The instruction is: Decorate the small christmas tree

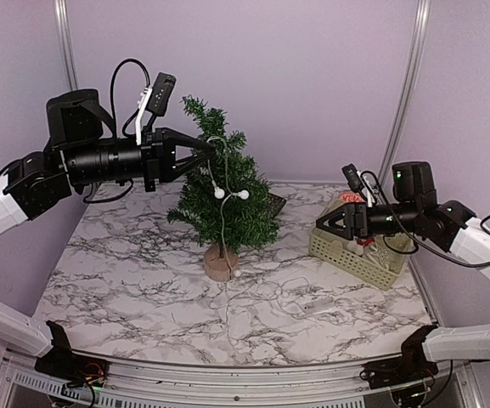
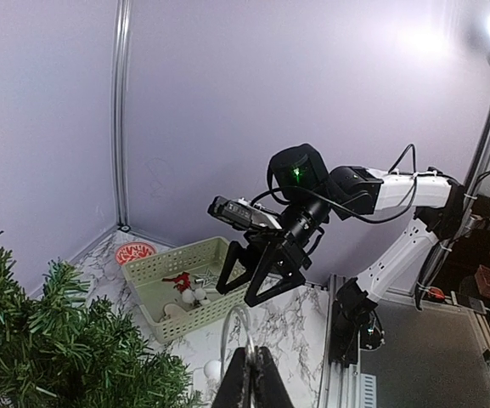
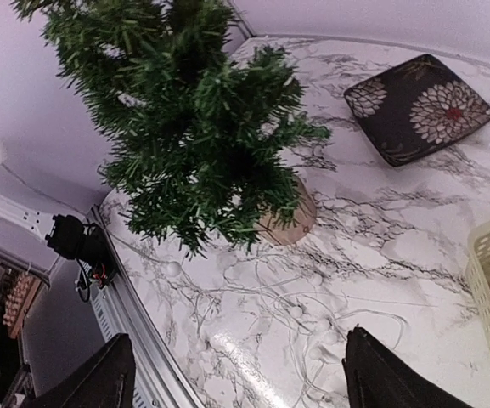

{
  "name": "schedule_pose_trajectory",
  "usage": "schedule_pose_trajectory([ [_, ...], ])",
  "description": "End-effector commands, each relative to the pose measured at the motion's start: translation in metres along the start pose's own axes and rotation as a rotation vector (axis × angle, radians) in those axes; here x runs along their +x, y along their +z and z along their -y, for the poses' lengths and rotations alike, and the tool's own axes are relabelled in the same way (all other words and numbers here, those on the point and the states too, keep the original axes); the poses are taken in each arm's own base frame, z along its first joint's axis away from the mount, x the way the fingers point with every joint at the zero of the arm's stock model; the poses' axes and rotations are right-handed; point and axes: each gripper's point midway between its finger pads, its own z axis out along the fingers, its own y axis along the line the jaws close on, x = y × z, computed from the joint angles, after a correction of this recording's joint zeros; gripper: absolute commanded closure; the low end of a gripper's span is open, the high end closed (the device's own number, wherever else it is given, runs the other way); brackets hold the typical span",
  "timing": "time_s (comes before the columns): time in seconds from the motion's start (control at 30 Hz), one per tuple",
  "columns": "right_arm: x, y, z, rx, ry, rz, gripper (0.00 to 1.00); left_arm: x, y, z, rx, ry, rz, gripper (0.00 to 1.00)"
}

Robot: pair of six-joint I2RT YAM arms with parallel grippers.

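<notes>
Light string lies slack on the table's near half and runs up the small christmas tree, which stands mid-table. Left gripper is pinched on the string at the upper branches, so this looks like the draping step. Right gripper is wide and empty by the basket at the right edge. Next: likely tuck the wire into the branches, then release.

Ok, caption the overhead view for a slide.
Left fingers pinch a white bulb string onto the small dark-green fir tree; right fingers open by the pale-green plastic basket.
</notes>
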Motion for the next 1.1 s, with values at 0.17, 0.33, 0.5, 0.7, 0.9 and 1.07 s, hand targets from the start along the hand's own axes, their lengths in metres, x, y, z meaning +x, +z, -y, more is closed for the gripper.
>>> schedule_pose_trajectory([
  [0.17,-0.031,0.020,-0.096,-0.255,-0.351,0.136,0.20,-0.033,0.003,0.020,0.099,-0.002,0.053,1.00],
  [0.33,-0.030,0.053,-0.130,-0.321,-0.472,0.169,0.25,-0.044,0.005,0.024,0.111,-0.003,0.073,1.00],
  [0.5,-0.048,0.075,-0.161,-0.395,-0.540,0.253,0.30,-0.049,0.004,0.025,0.112,-0.009,0.089,1.00],
  [0.7,-0.054,0.098,-0.183,-0.464,-0.563,0.267,0.37,-0.053,0.003,0.019,0.066,-0.005,0.108,1.00],
  [0.9,-0.050,0.107,-0.182,-0.476,-0.549,0.273,0.62,-0.057,0.002,0.015,0.047,-0.003,0.132,1.00],
  [1.07,-0.056,0.095,-0.184,-0.456,-0.542,0.290,1.00,-0.058,-0.004,-0.003,-0.042,-0.010,0.144,1.00],
])
